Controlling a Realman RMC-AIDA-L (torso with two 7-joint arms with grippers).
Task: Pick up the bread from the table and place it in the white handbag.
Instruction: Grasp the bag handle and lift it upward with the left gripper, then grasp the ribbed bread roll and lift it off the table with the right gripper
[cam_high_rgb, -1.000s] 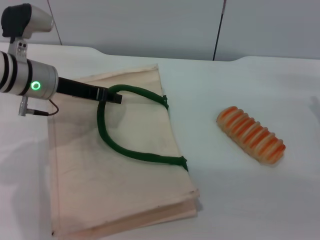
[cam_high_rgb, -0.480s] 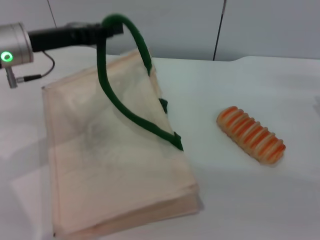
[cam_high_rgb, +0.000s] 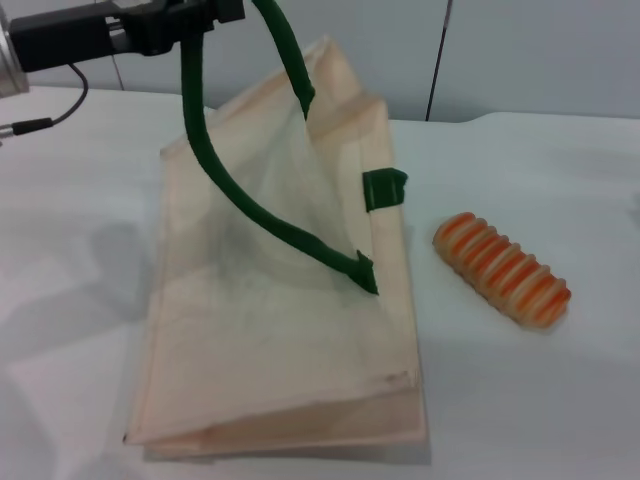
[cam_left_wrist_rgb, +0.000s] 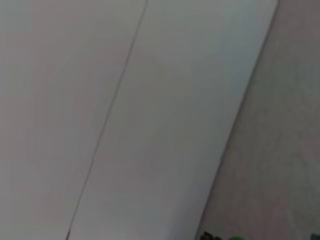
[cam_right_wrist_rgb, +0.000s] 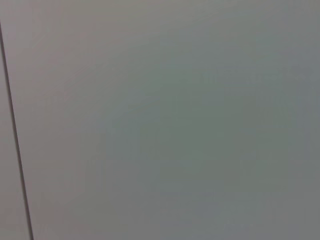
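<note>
The left gripper (cam_high_rgb: 215, 12) is at the 11 o'clock area of the head view, raised above the table (cam_high_rgb: 560, 400). Its jaws are clamped on the dark green handle (cam_high_rgb: 200, 120) of the white handbag (cam_high_rgb: 270, 340). The handle loop hangs from the gripper and runs down to its stitched end at the bag's front panel, near the centre of the view. The upper part of the bag is lifted and its mouth is pulled partly apart; the lower edge rests on the table toward 6 o'clock. The second handle (cam_high_rgb: 384, 187) shows as a short green piece on the bag's edge, at 1 o'clock from the bag's middle.

The bread (cam_high_rgb: 502, 269) lies flat on the table at 3 o'clock from the bag, near it but apart from it, with its long axis running from 10 o'clock to 4 o'clock. Nothing touches the bread.

The right gripper is not visible in any view. The right wrist view shows only a plain grey surface.
</note>
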